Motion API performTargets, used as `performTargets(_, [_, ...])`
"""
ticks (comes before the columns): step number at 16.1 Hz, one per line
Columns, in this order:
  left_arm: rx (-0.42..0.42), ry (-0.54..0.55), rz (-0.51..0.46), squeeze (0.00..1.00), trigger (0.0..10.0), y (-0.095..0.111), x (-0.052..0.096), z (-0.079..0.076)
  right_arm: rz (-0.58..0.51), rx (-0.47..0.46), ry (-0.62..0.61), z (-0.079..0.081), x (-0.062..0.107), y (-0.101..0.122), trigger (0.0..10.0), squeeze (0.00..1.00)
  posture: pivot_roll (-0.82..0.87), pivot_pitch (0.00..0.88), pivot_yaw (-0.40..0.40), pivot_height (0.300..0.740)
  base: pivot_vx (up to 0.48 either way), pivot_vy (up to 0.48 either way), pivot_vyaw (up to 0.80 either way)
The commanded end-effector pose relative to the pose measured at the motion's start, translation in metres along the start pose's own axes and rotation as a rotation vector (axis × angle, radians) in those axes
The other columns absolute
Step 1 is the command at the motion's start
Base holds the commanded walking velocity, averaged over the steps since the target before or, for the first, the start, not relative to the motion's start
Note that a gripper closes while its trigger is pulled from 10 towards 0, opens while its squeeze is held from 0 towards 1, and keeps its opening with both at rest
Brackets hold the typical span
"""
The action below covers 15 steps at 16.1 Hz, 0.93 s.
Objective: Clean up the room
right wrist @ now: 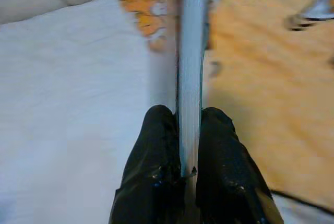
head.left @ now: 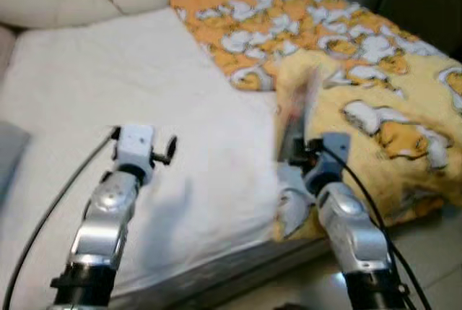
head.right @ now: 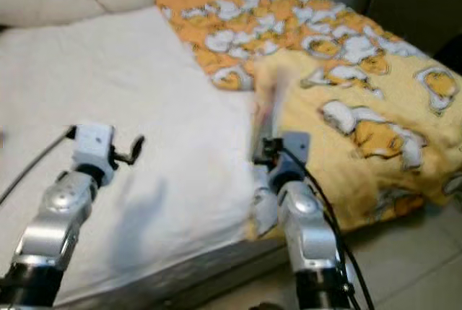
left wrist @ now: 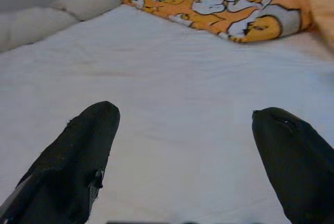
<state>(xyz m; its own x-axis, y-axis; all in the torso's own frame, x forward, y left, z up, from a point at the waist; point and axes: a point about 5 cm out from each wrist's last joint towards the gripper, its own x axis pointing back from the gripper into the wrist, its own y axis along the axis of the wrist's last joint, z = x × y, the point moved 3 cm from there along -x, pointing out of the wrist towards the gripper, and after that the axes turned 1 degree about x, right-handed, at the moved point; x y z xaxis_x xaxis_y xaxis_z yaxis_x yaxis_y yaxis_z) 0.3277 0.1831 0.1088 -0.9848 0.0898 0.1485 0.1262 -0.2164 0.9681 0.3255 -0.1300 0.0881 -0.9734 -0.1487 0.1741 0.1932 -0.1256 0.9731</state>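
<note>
Here, right gripper (right wrist: pixel 190 125): my two black fingers are pinched on a thin flat thing (right wrist: pixel 190 51), held on edge; it looks like a slim book or card, blurred, so I cannot name it surer.
Where it is: lifted above the bed, over the line where the white sheet (head.left: pixel 144 108) meets the yellow cartoon-print blanket (head.left: pixel 375 108).
Left gripper (left wrist: pixel 182 145): fingers spread wide, holding nothing, hovering well above the bare sheet.
Step in hand: I judge I am carrying the flat thing off the bed as part of tidying; it is grasped and clear of the cloth.
Next move: probably take it away to wherever it belongs, keeping the pinch firm, since a thin slab held at one end could swing or slip.
Edges: the mattress edge (head.left: pixel 238 263) lies just under my right arm, with tiled floor (head.left: pixel 433 252) beyond it.
Open room: the sheet is wide and bare; the rumpled blanket crowds the right side; pillows (head.left: pixel 79 3) lie along the far edge.
</note>
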Motion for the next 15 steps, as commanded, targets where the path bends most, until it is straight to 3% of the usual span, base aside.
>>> performTargets(1, [-0.003, -0.023, -0.011, 0.00, 10.0, 0.0038, -0.0030, -0.0091, -0.048, 0.014, -0.006, -0.0049, -0.0013, 0.0132, 10.0, 0.00, -0.02, 0.000, 0.012, 0.740, 0.000, 0.480, 0.00])
performTargets(9, [0.002, -0.020, -0.020, 0.00, 10.0, 0.0061, -0.0069, -0.0096, -0.049, 0.011, -0.016, -0.0069, -0.0049, 0.0160, 10.0, 0.00, -0.02, 0.000, 0.013, 0.740, 0.000, 0.473, 0.00])
performTargets(15, [0.001, -0.021, -0.049, 0.00, 10.0, 0.0110, -0.0089, -0.0125, -0.040, 0.025, -0.044, -0.0098, -0.0075, 0.0146, 10.0, 0.00, -0.02, 0.000, 0.017, 0.740, 0.000, 0.000, 0.00])
